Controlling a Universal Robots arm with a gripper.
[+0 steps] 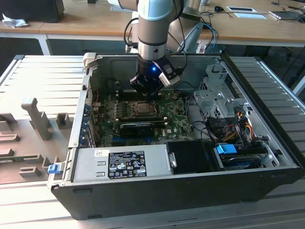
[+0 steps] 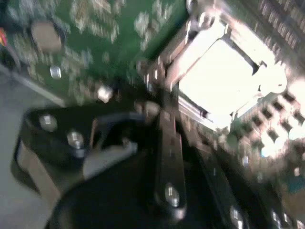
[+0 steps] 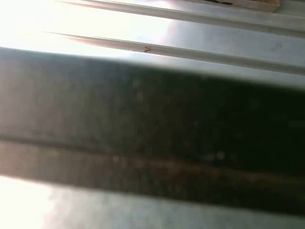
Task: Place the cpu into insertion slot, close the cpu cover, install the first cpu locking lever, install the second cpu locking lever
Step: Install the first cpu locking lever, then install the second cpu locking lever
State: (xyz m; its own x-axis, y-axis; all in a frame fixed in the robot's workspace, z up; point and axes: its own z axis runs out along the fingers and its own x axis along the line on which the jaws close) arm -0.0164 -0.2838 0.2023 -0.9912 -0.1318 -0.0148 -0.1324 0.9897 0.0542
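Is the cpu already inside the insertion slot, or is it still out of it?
Inside. In the second wrist view the cpu lies flat within the insertion slot, with the metal frame around its edges.

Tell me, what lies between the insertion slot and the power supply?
In the exterior view, a long black ribbed block lies on the green board between the insertion slot and the power supply.

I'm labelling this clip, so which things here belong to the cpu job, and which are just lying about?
Job:
cpu, seated in the insertion slot
cpu cover
gripper, above the slot

Lying about:
power supply
blue clip
drive cage
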